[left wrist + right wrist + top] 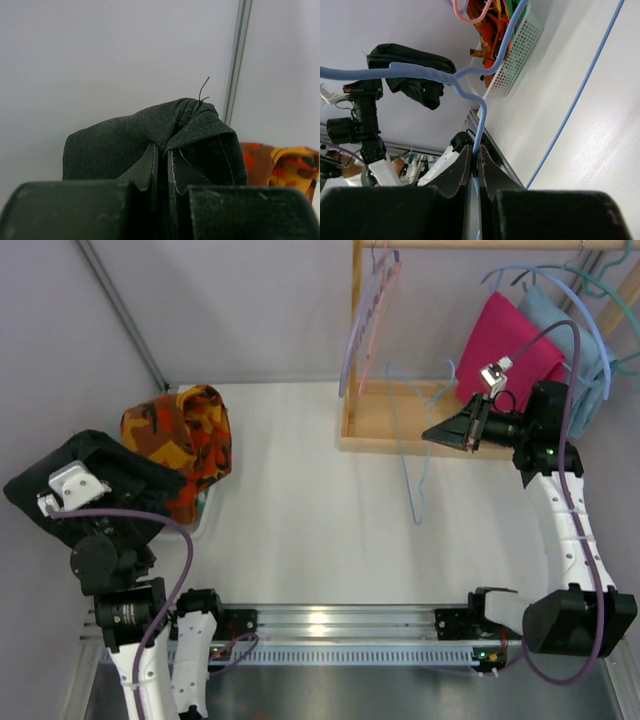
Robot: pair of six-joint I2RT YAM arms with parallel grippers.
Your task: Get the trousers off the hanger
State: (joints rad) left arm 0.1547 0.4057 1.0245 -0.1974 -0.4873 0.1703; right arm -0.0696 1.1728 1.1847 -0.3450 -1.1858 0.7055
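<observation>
The left gripper (162, 157) is clamped on the black trousers (105, 465) at 9 o'clock. The right gripper (476, 157) pinches the bare blue hanger (420, 72) at 2 o'clock, well apart from them.

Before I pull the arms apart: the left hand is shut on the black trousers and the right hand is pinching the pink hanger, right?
No. The right hand is pinching the blue hanger, not a pink one, as the right wrist view shows. The left hand is shut on the black trousers, as you said.
</observation>
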